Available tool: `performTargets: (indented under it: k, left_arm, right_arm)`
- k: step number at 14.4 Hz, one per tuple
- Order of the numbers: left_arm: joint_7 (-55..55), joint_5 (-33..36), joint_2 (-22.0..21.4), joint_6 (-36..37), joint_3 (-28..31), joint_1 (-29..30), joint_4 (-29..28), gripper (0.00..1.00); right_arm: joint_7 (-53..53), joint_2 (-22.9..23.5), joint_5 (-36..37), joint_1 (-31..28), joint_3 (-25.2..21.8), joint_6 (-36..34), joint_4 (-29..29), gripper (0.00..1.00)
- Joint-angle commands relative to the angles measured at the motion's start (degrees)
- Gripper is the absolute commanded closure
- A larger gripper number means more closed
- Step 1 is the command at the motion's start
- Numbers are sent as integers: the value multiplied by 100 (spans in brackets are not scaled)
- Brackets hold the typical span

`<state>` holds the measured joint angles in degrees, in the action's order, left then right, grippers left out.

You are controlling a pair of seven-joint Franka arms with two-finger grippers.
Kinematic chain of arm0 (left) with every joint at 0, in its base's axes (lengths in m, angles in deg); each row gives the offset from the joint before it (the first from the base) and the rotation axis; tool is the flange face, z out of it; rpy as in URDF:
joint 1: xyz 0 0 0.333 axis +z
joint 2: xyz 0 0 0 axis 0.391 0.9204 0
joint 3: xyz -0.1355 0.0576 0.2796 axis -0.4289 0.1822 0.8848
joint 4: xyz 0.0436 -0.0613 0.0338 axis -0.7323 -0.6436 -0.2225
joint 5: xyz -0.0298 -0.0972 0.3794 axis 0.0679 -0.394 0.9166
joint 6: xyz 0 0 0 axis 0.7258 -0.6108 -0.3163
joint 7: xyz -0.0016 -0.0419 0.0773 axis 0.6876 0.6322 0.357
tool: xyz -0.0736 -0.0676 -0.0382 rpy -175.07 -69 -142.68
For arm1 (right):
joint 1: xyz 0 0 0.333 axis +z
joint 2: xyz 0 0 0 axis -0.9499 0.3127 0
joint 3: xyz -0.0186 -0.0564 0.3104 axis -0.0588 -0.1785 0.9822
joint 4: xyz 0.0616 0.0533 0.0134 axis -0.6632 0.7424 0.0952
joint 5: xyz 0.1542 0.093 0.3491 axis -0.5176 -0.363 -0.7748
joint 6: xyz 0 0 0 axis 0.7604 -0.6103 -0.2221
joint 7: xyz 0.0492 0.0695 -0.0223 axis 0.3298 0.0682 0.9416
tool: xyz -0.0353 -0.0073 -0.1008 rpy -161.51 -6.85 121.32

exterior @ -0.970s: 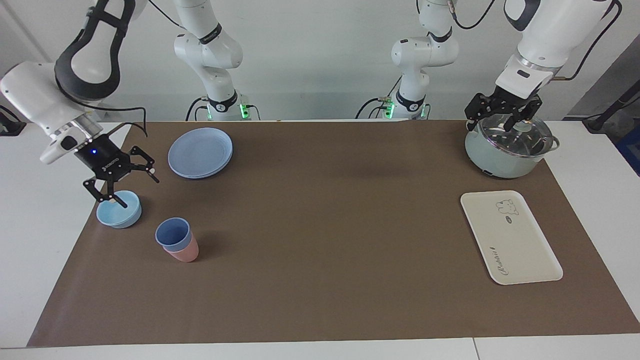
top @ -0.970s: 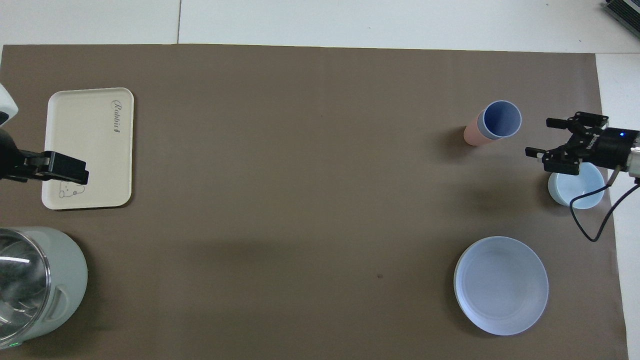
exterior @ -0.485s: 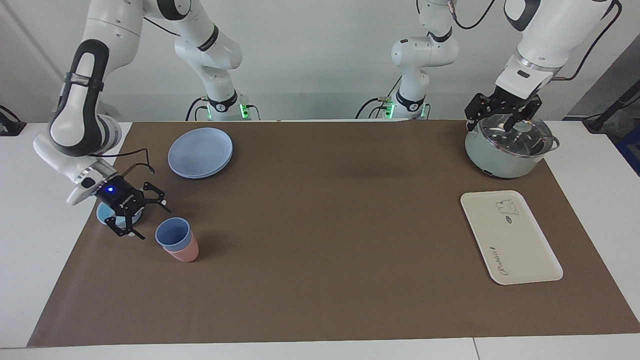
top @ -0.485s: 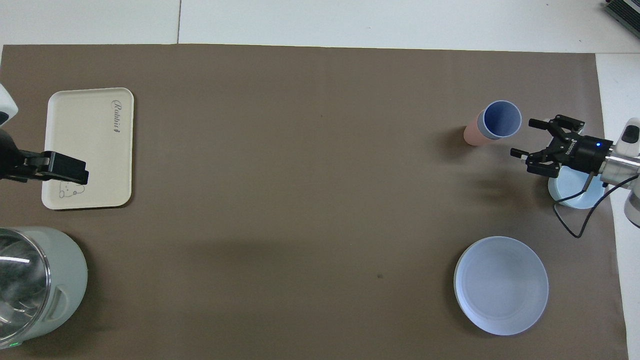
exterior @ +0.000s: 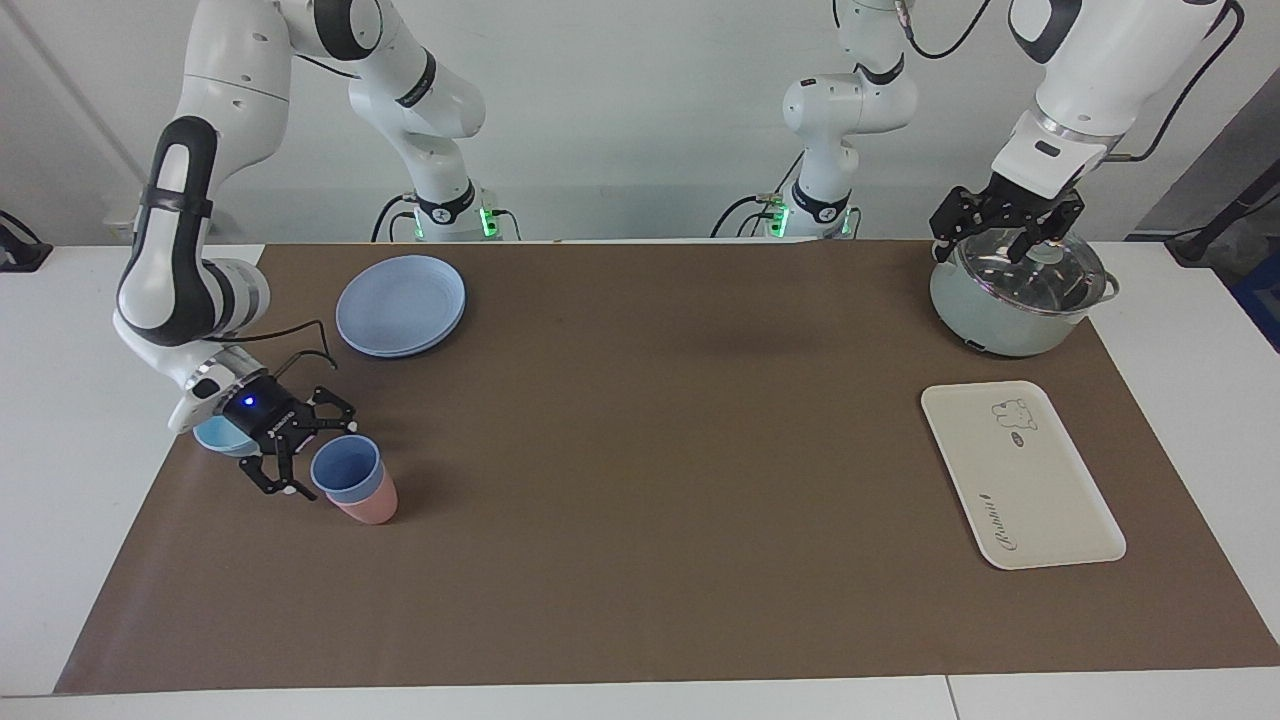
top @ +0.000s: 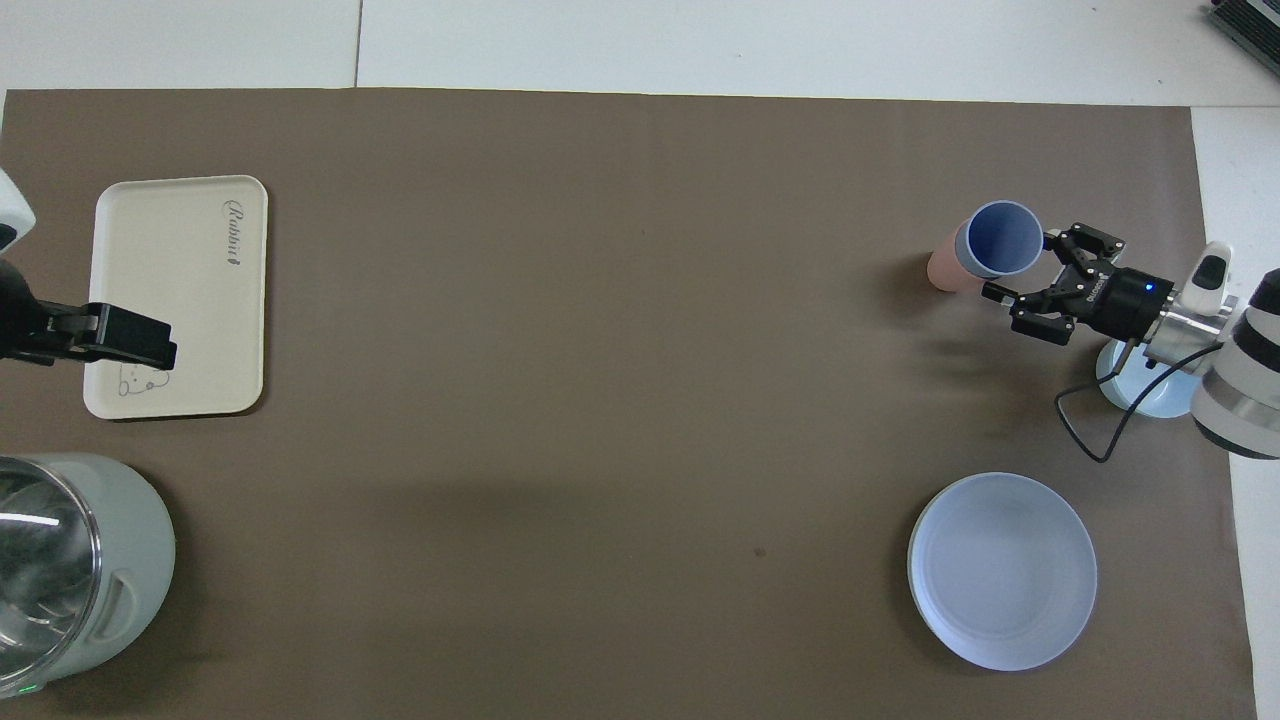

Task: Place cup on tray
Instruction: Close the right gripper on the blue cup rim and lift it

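Note:
The periwinkle-blue cup [exterior: 346,468] stands nested in a salmon-pink cup [exterior: 370,508] near the right arm's end of the table; it also shows in the overhead view [top: 1003,238]. My right gripper [exterior: 318,452] is low and open right beside the blue cup, its fingers starting to flank the cup's side; it also shows in the overhead view [top: 1020,265]. I see no grip. The cream-white tray [exterior: 1020,480] lies bare near the left arm's end, and shows in the overhead view [top: 180,270]. My left gripper [exterior: 1005,235] waits open above the table near the tray.
A light-blue bowl [exterior: 215,435] sits under my right wrist, beside the cups. A round blue plate [exterior: 400,305] lies nearer to the robots than the cups. A pale green pot with a glass lid [exterior: 1010,295] stands nearer to the robots than the tray.
My right gripper came down from over the bowl and moved toward the cups, ending with its open fingers at the blue cup. The left arm and all objects stayed still.

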<state>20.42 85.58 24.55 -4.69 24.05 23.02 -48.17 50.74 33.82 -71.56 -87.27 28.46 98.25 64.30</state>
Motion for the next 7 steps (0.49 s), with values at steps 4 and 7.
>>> performTargets:
  k: [4,7]
  left_arm:
    - [-103,-10,-161,8,-19,61,-164,0]
    - [-103,-10,-161,8,-19,70,-164,0]
  right_arm:
    - [274,180,-601,239,23,351,-129,0]
    - [274,206,-671,274,23,456,-164,0]
